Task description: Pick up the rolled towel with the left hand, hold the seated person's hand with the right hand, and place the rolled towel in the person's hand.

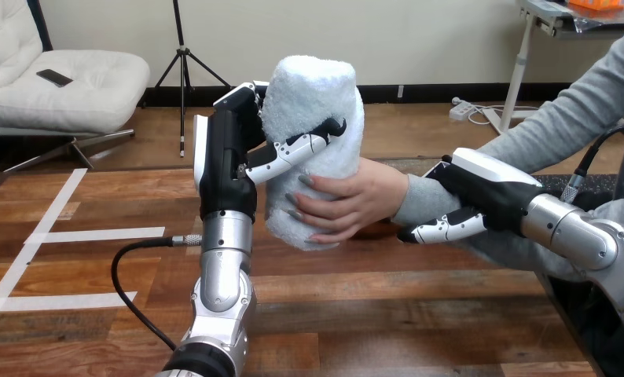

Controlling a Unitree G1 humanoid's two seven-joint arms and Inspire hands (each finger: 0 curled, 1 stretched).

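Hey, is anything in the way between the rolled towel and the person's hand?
Nothing visible. The left hand grips the rolled towel, and the person's hand already wraps its lower part.

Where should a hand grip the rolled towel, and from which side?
Round its middle, from the left: the rolled towel stands upright as a thick cylinder, the person's hand wraps its lower right side, and the left hand grips there.

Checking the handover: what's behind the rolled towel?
The left hand reaches behind the rolled towel, its thumb crossing the front; the fingers behind are covered. The person's hand grips its front.
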